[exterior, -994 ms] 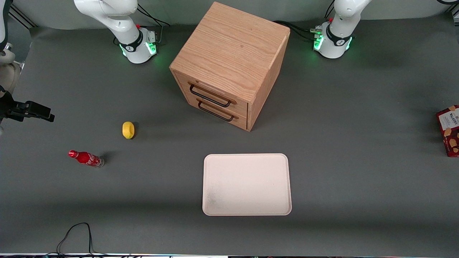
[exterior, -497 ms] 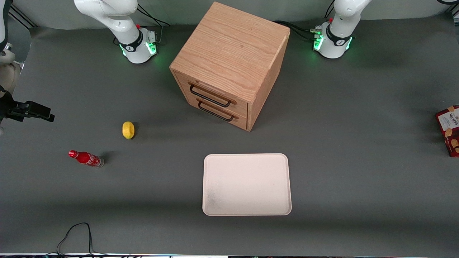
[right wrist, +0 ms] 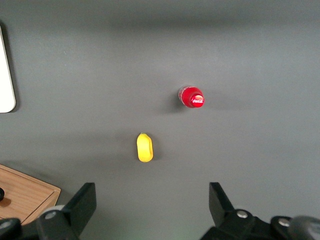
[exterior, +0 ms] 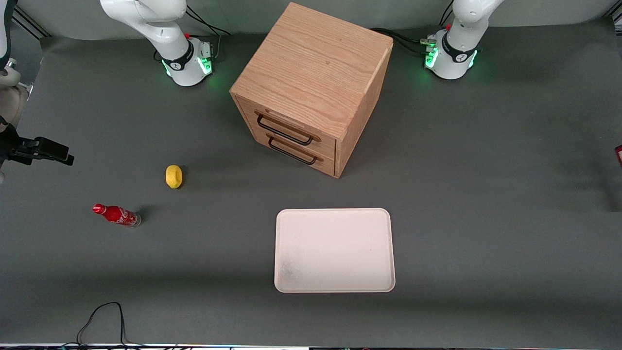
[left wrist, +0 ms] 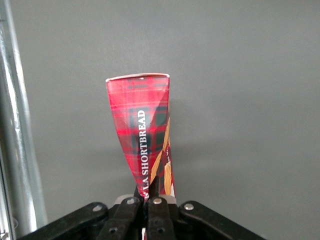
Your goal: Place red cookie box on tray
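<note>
Clamped in the gripper (left wrist: 148,192), the red cookie box (left wrist: 142,130) hangs clear above bare grey table, its end pinched between the closed fingers. From the front, the box has all but left the frame: a second ago its label and cookie pictures showed at the working arm's end of the table; now only a red sliver (exterior: 619,155) remains at the edge. The lift looks done, the carry to the tray (exterior: 334,250) ahead. The gripper itself is out of the front view.
</note>
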Robot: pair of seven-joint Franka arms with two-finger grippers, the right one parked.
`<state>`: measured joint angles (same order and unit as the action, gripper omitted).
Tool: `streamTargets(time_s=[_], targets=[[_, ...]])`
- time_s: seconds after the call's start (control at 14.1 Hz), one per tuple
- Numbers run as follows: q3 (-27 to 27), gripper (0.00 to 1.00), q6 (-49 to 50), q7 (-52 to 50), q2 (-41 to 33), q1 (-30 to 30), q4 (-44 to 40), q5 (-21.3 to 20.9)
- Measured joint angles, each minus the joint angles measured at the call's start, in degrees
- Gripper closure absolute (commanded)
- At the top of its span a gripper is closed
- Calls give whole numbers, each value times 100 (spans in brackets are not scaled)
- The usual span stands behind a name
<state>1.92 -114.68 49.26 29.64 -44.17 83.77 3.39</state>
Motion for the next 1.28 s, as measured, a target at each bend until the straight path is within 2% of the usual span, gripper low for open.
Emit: streamTargets(time_s=[0.36, 0.57, 0.78, 1.07, 1.28], targets=[[9, 100, 1999, 0, -281, 39, -1618, -330], [26, 100, 2635, 0, -286, 44, -2272, -413], [65, 100, 2811, -54, -300, 172, -2538, -441], [103, 100, 2948, -737, -291, 1136, -2559, -626], [155, 100, 3265, -2036, -293, 2145, -2581, -690]])
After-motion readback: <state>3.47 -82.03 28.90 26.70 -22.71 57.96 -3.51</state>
